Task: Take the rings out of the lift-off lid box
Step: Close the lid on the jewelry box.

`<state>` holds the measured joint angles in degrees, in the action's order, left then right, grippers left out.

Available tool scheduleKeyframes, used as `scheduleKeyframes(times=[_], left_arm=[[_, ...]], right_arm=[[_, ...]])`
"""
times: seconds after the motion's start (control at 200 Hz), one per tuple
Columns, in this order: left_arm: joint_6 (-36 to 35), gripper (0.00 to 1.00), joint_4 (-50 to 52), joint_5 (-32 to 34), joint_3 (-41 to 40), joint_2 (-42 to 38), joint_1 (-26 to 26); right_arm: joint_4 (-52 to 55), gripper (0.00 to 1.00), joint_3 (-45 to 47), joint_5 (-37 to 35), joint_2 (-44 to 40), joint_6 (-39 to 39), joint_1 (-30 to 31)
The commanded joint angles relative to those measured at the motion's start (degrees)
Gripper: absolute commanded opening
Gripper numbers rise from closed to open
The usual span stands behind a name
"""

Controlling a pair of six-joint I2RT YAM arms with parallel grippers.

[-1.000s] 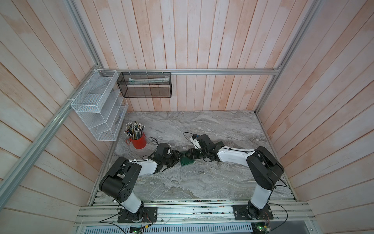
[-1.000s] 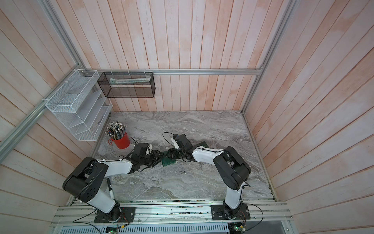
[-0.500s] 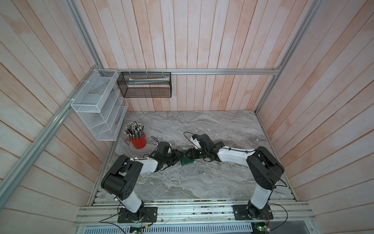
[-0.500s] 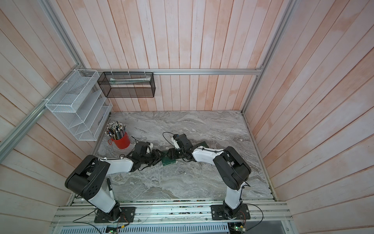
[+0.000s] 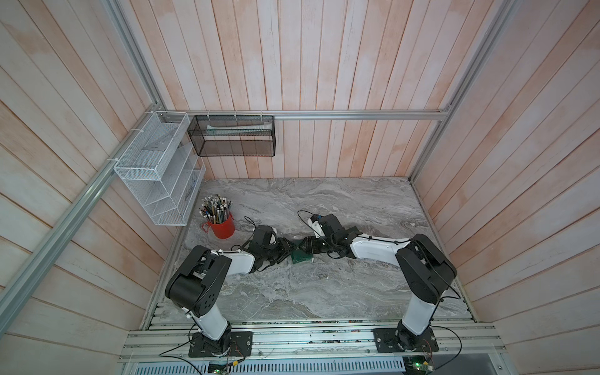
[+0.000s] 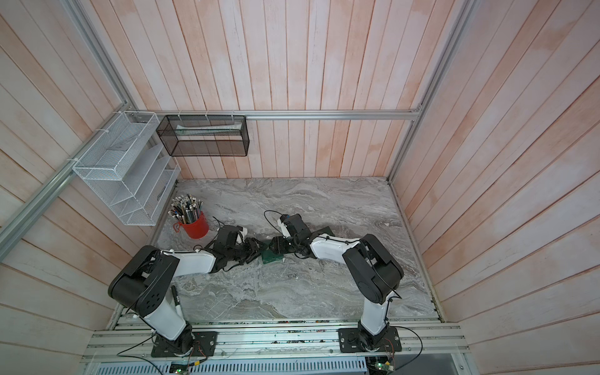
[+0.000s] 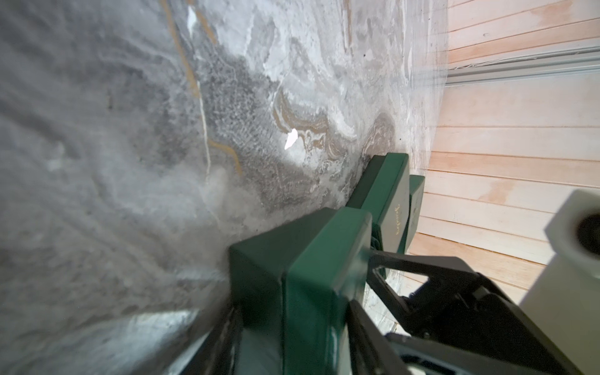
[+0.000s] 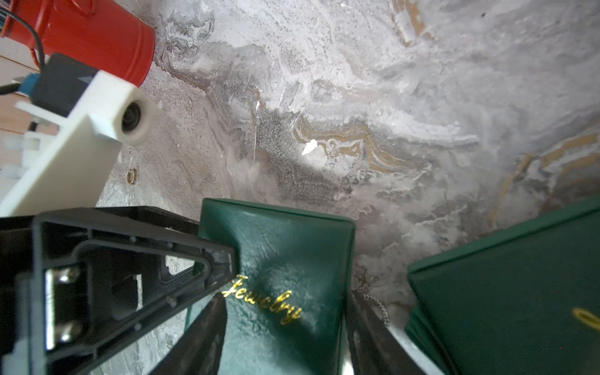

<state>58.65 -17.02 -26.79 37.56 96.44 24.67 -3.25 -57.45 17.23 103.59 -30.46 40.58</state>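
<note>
Gleaming gold "Jewelry" on green box [image 8: 292, 253]

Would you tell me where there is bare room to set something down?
Bare: the marble from the green box to the front edge, and from the left arm and right arm to the back wall. Crowded: mid-table, where both meet at the box, and beside the red cup.

I see the lift-off lid box [image 8: 285, 256], a small dark green case with gold "Jewelry" script across its top, lid on and squarely seated. It sits down on the worktop [image 8: 406, 97] near the middle, showing as a small green block [image 5: 300, 257] [image 6: 272, 257] in both top views. One tiny metal ring [image 8: 131, 176], the only one I can make out, lies on the bare worktop a little apart from the box.
</note>
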Motion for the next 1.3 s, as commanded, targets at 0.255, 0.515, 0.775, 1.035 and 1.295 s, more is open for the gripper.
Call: scheduleKeyframes(times=[0.255,0.515,0.775,1.035,1.295], left_arm=[[-2.3,0.52,4.6,0.5,2.1,1.9,0.2],[-2.1,0.54,4.4,0.3,2.4,2.4,0.3],[-2.1,0.56,4.4,0.2,2.4,2.6,0.3],[-1.7,0.56,3.7,-0.2,2.3,3.0,0.3],[-1.8,0.56,3.4,-0.2,2.2,3.4,0.3]], right_arm=[[-6.4,0.64,3.5,9.3,-0.8,-1.4,-2.2],[-6.8,0.61,2.7,12.1,1.5,-1.5,-2.1],[-1.5,0.61,0.8,6.9,3.6,-0.5,-2.1],[-7.1,0.62,1.6,13.0,4.1,-2.7,-2.1],[-7.0,0.51,1.5,12.6,3.2,-2.7,-2.1]])
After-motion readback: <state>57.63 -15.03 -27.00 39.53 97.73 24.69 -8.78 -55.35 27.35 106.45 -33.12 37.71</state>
